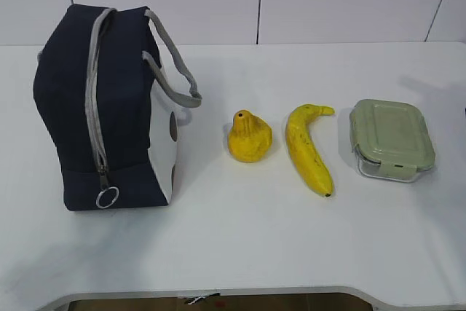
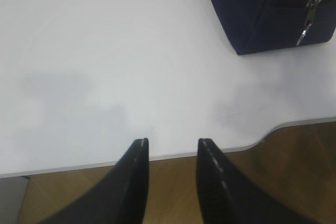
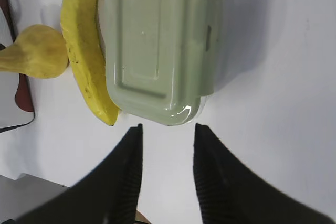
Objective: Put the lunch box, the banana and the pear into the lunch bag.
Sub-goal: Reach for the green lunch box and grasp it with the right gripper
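Note:
The navy lunch bag [image 1: 102,107] stands zipped at the left of the table, its ring pull [image 1: 107,197] low at the front; a corner of it shows in the left wrist view [image 2: 268,9]. The yellow pear [image 1: 249,136], the banana [image 1: 309,148] and the lunch box [image 1: 391,138] with its sage-green lid lie in a row to its right. My right gripper [image 3: 168,127] is open and empty, just short of the lunch box [image 3: 157,40], with the banana [image 3: 86,45] and pear [image 3: 34,52] to its left. My left gripper [image 2: 173,141] is open and empty over the table's front edge.
The white table [image 1: 240,238] has a curved cut-out at its front edge [image 2: 294,124], with wooden floor below. A white wall runs behind the table. Neither arm shows in the exterior view.

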`<action>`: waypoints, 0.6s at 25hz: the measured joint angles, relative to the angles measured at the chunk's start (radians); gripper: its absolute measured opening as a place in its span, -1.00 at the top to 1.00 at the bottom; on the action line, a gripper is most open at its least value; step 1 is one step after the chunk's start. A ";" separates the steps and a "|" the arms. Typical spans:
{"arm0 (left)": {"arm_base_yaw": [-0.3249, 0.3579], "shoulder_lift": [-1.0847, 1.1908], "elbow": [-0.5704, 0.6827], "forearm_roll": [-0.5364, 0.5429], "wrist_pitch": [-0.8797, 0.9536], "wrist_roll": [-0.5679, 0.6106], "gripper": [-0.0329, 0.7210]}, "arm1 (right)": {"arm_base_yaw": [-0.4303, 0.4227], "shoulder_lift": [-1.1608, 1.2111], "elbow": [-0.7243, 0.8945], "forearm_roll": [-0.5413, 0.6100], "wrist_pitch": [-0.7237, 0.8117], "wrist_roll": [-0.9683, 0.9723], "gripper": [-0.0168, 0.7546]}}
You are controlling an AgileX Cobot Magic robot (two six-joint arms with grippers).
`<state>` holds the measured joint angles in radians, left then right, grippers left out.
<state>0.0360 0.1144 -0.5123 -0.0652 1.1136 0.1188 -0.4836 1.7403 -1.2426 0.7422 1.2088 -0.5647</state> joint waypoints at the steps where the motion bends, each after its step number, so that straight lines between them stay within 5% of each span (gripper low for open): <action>1: 0.000 0.000 0.000 0.000 0.000 0.000 0.28 | 0.000 0.000 0.000 0.000 0.000 0.000 0.22; 4: 0.000 0.000 0.000 0.000 0.000 0.000 0.28 | 0.000 0.004 -0.001 0.002 0.000 0.012 0.12; 9: 0.000 0.000 0.000 0.001 0.000 0.000 0.28 | 0.000 0.049 -0.001 0.008 0.000 -0.018 -0.51; 15: 0.000 0.000 0.000 0.001 0.000 0.000 0.28 | 0.000 0.113 -0.021 0.081 -0.002 -0.080 -0.60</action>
<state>0.0360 0.1144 -0.5123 -0.0646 1.1136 0.1188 -0.4836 1.8528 -1.2636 0.8235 1.2071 -0.6449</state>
